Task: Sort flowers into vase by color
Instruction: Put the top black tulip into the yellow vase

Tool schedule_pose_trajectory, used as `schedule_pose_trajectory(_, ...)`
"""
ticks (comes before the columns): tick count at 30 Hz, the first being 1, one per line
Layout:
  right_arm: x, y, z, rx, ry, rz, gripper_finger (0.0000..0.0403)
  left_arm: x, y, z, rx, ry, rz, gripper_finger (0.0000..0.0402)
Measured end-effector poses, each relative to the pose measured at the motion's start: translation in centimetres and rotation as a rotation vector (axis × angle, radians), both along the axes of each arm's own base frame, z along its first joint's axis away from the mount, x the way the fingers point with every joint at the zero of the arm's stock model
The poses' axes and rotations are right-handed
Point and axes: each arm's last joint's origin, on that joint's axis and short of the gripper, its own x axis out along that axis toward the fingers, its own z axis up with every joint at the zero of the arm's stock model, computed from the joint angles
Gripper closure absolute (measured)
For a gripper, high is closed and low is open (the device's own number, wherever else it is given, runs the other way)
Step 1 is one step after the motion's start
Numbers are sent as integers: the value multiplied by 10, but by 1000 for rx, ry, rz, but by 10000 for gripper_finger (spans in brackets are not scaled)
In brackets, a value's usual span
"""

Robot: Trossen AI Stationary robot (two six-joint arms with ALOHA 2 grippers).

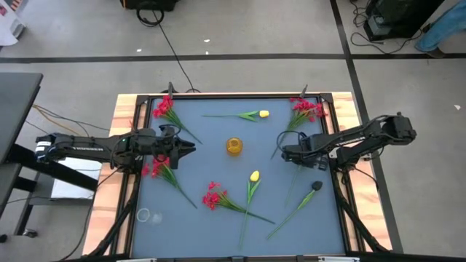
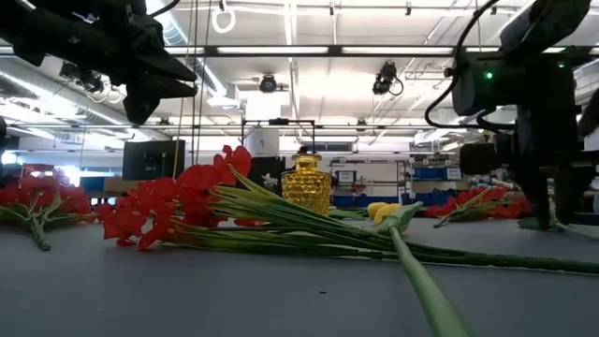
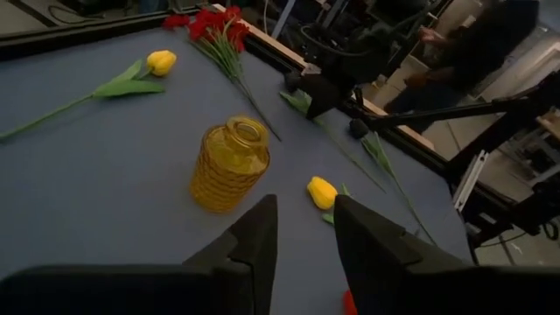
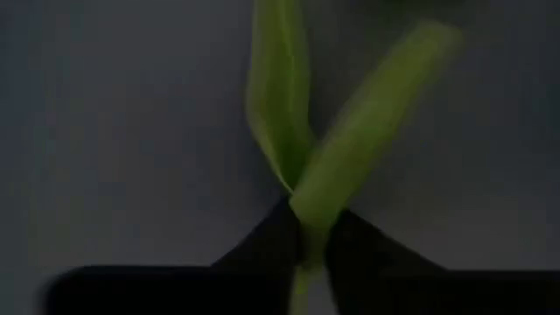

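A yellow glass vase stands upright at the table's middle. Red-pink flowers lie at the far left, the left, the near middle and the far right. Yellow tulips lie at the far middle and near the middle. A dark bud lies at the near right. My left gripper hovers open and empty, left of the vase. My right gripper is down at the table, right of the vase, shut on a dark tulip's stem. My right gripper pinches the dark tulip's green stem between its two fingers, well up from the stem's free end and just below two leaves. The fingers point down from above. The blossom end lies on the table.
A raised wooden and black frame borders the blue mat. A small clear ring lies at the near left corner. The near tulip's stem crosses the near red flower's stem. Bare mat lies between the vase and the far tulip.
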Motion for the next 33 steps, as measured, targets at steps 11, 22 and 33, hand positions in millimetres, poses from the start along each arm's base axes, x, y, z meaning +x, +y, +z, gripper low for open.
schedule_pose_trajectory(11,70,7,71,-488,-443,260,392,0,0,0,129,15,-26,280)
schedule_pose_trajectory(22,118,-19,151,-1190,-862,610,380,0,4,0,199,27,-11,280)
schedule_pose_trajectory(33,119,-31,166,-1358,-895,741,379,0,8,2,228,18,9,280)
